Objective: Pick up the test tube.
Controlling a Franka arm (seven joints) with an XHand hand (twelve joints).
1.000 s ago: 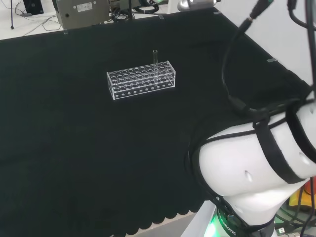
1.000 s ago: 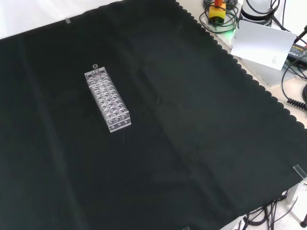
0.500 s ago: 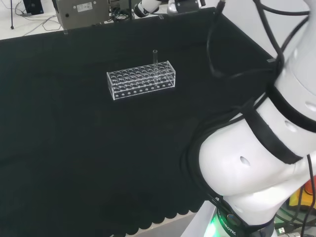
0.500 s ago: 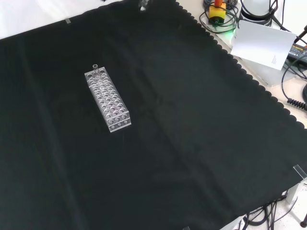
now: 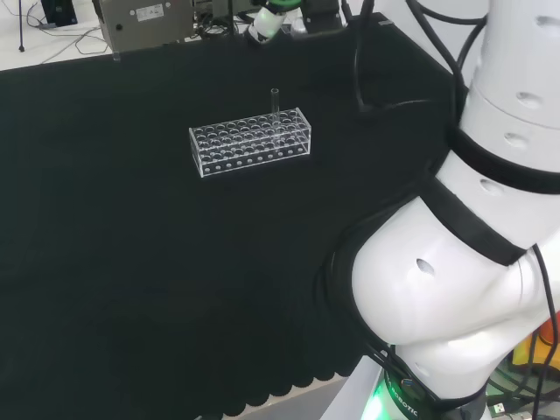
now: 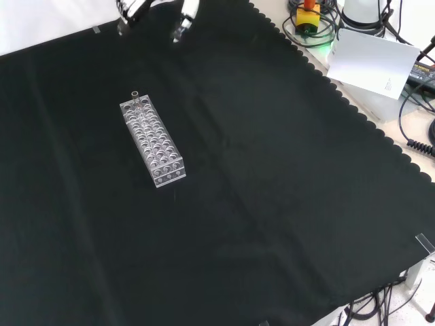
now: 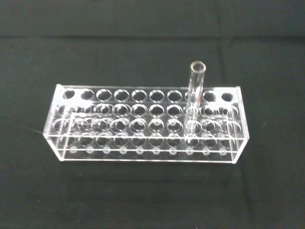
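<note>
in the head view the arm's white links (image 5: pixel 464 262) stand nearest, at the right, over the black cloth (image 5: pixel 131 289). farther off on the cloth sits a clear rack (image 5: pixel 250 141) with rows of round holes, lying lengthwise across that view. the test tube (image 5: pixel 275 103) stands upright in a hole near the rack's right end, its open mouth rising above the rack's top plate (the glass is clear and looks empty in the wrist view, where the tube (image 7: pixel 194 102) sits in the middle row, a few holes in from one end of the rack (image 7: pixel 143 125)).

in the front view the rack (image 6: pixel 152 142) runs away from the camera and the tube (image 6: pixel 135 97) is at its far end. beyond it, at the top edge of that view, the hand (image 6: pixel 185 15) comes in with its pale fingers (image 6: pixel 130 13) spread apart and straight, holding nothing, well apart from the tube. in the head view the hand (image 5: pixel 267 19) shows at the cloth's far edge.
</note>
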